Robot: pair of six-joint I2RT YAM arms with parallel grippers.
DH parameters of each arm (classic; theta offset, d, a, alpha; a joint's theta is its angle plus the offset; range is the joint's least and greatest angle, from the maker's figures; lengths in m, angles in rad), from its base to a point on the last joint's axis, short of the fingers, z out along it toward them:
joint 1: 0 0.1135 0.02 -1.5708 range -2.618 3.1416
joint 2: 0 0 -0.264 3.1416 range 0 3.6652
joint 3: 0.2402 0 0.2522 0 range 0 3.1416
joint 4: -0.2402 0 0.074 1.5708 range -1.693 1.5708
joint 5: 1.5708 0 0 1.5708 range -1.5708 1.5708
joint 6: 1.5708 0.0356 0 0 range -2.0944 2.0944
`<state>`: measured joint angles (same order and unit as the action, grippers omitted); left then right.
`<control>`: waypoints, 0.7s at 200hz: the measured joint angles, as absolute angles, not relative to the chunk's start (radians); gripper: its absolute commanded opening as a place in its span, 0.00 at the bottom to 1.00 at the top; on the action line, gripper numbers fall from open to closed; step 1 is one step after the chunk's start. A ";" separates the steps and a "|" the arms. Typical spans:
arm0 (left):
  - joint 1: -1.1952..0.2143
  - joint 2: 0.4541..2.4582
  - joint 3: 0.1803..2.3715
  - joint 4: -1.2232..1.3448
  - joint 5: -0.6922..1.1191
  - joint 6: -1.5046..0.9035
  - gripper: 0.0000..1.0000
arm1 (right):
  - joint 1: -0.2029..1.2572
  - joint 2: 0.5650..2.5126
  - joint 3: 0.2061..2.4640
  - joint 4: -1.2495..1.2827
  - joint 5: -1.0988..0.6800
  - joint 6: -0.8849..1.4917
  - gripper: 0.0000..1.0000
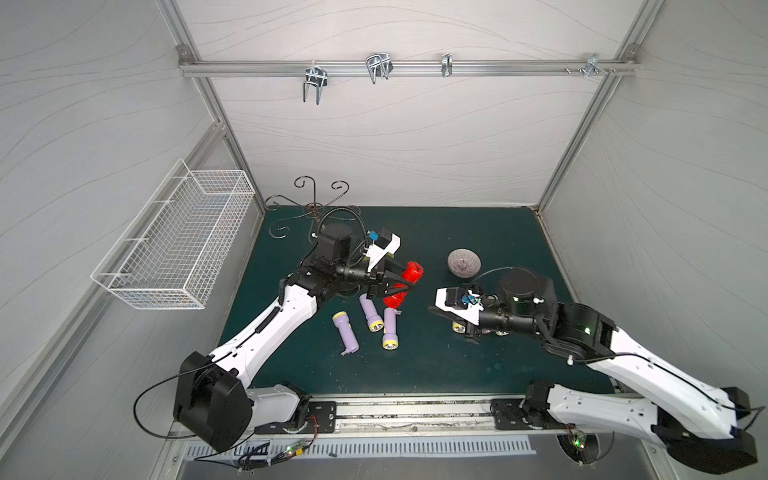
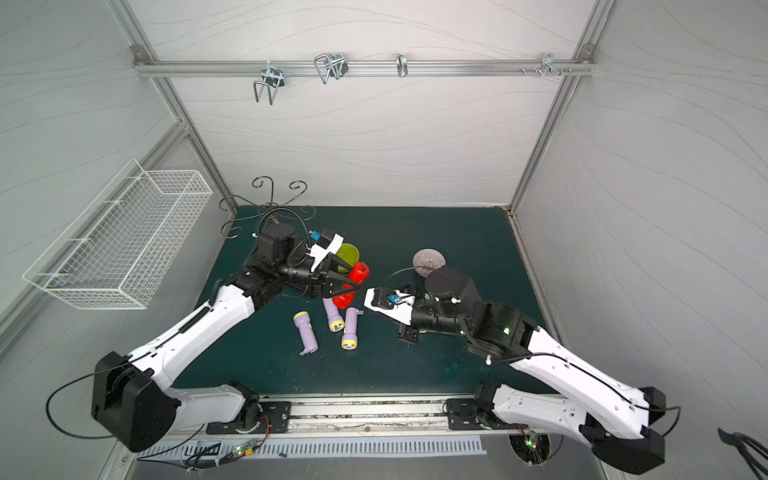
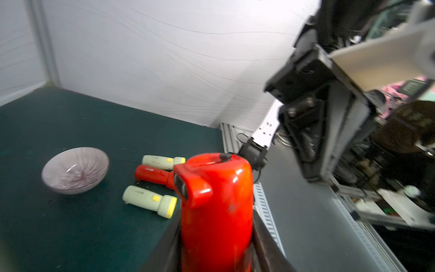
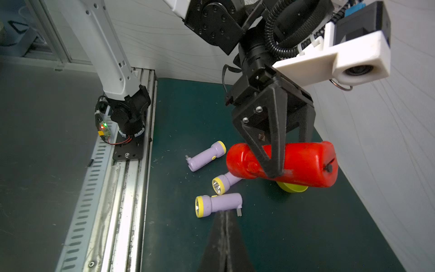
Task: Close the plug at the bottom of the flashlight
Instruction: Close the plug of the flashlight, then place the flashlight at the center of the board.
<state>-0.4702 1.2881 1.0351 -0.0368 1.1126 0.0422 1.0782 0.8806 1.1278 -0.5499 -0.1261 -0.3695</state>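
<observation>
White panelled walls box in a dark green worktop. In both top views the red flashlight hangs in the air close to the frame's centre, clear of the worktop. The left fingers pinch it across its middle. Its plug end points toward the upper right, at the back wall. A black nub shows there, but I cannot tell whether the plug sits flush.

The right fingers are pressed together, pinch nothing, and aim toward the flashlight from a little way off. The step in hand looks like using those closed tips as a pusher. It would go best as a square press on the plug, in line with the body, so the flashlight does not swivel in the grasp.

Open room lies between the two arms at that height. Lower down it is crowded. Three lilac flashlights lie below the red one, and a green cup sits right under it. A ribbed bowl stands near the right arm, and the back wall is well behind the plug end.
</observation>
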 measured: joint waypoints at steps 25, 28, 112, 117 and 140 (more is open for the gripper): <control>-0.543 1.322 1.063 -0.089 0.874 -0.021 0.00 | 1.057 0.803 1.078 -0.570 -0.066 -0.265 0.07; -0.555 1.327 1.070 -0.100 0.841 -0.028 0.00 | 1.053 0.796 1.072 -0.574 -0.059 -0.252 0.07; -0.792 1.494 1.115 -0.257 0.206 -0.368 0.00 | 0.919 0.640 0.912 -0.751 0.200 0.129 0.14; -0.804 1.514 1.116 -0.259 0.184 -0.389 0.00 | 0.919 0.632 0.908 -0.762 0.207 0.143 0.15; -0.844 1.619 1.126 -0.273 0.107 -0.493 0.00 | 0.918 0.585 0.895 -0.804 0.233 0.197 0.17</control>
<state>-0.8440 1.6192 1.1263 -0.2729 0.1074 -0.4931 0.9184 0.5854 0.8948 -0.8040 0.2329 0.1967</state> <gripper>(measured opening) 0.394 0.163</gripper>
